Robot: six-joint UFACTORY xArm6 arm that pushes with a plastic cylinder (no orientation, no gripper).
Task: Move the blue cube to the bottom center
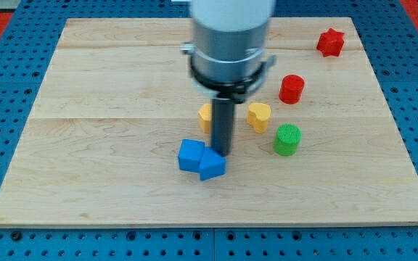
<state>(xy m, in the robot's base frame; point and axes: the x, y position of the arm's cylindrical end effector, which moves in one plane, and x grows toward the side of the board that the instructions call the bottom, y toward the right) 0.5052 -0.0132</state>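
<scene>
Blue cube (pixel 191 155) lies on the table (pixel 85 145), slightly left of centre and in the lower half of the view. A second blue block (pixel 212 165), shape unclear, touches its right side. My tip (pixel 222 153) stands just above that second block, close to the cube's upper right. No jaws on this rod.

A yellow block (pixel 259 116) and another yellow block (pixel 205 116) flank the rod. Green cylinder (pixel 287 139), red cylinder (pixel 292 88) and red star-like block (pixel 330 43) sit further right.

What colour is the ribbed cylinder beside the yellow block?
Green: the cylinder shows clearly in the camera view.
</scene>
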